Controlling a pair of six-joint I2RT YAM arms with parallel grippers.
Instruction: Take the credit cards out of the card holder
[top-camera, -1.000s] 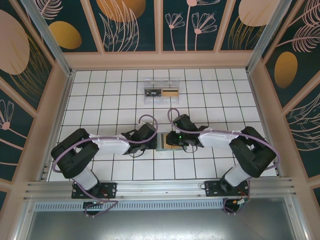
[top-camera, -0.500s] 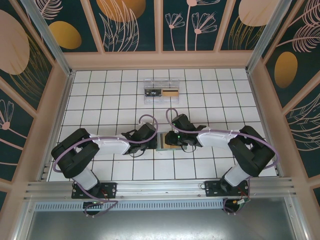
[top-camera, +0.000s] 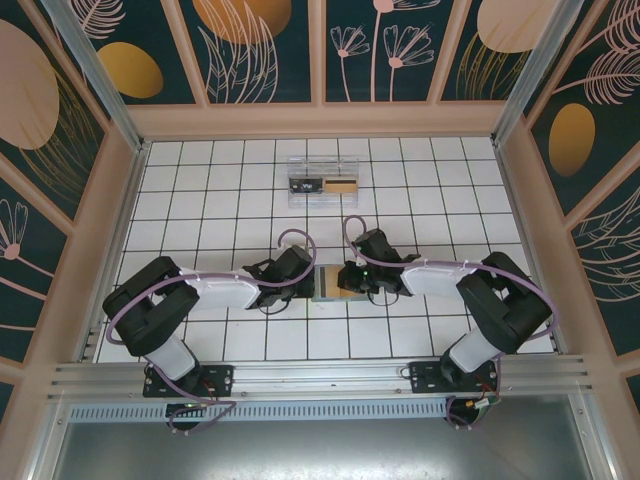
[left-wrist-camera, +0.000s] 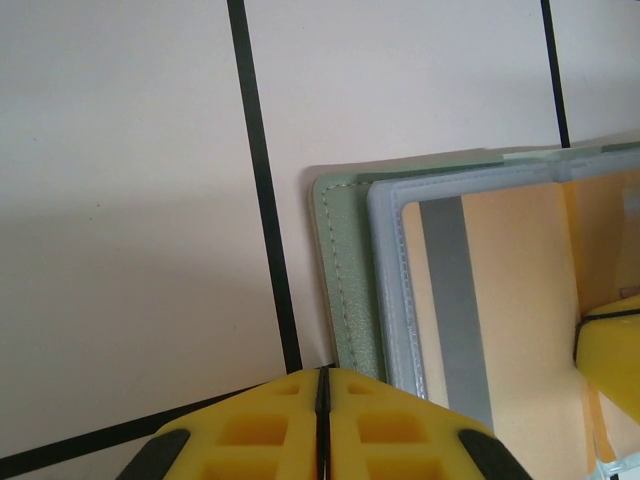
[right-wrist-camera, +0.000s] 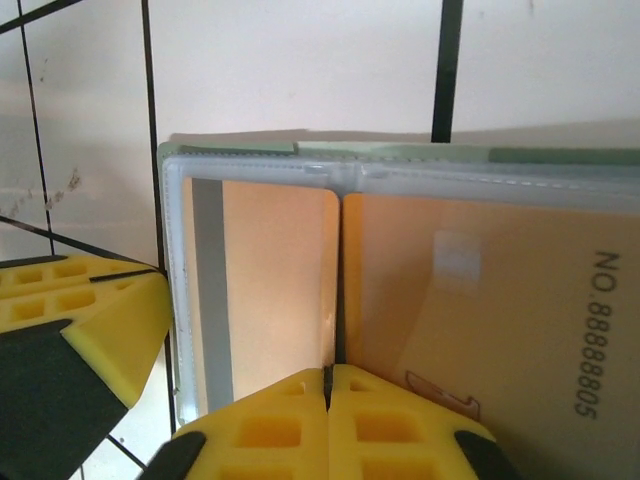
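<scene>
Right now the card holder (top-camera: 328, 287) (left-wrist-camera: 345, 290) lies spread open on the white-tiled counter (top-camera: 200, 190), between the tips of the 2 arms and a little ahead of their bases. Its dull green outside shows as a thin rim around the blue-grey inner frame (right-wrist-camera: 176, 300). 2 tan credit cards sit inside, 1 on each side of the fold. The striped card (right-wrist-camera: 275, 280) (left-wrist-camera: 510, 290) has a grey band along its outer edge, and the numbered card (right-wrist-camera: 480, 310) is printed "NO. 88888805". Both lie within their pockets.

The left jaws are together, their yellow pads (left-wrist-camera: 250, 435) meeting along a thin dark line at the holder's outer edge on the striped card's side. Whether they press on it I cannot tell. The right jaws are together too, their yellow pads (right-wrist-camera: 270, 435) flat against each other right at the fold line between the 2 cards. In the right wrist view, 1 pad of the left arm (right-wrist-camera: 90, 330) sits just beside the holder's outer edge. In the left wrist view, 1 pad of the right arm (left-wrist-camera: 610, 340) sits over the tan card.

Well apart, farther from the bases, a clear plastic box (top-camera: 322, 182) rests on the counter with a black card (top-camera: 306, 185) and a tan card (top-camera: 342, 186) inside.
</scene>
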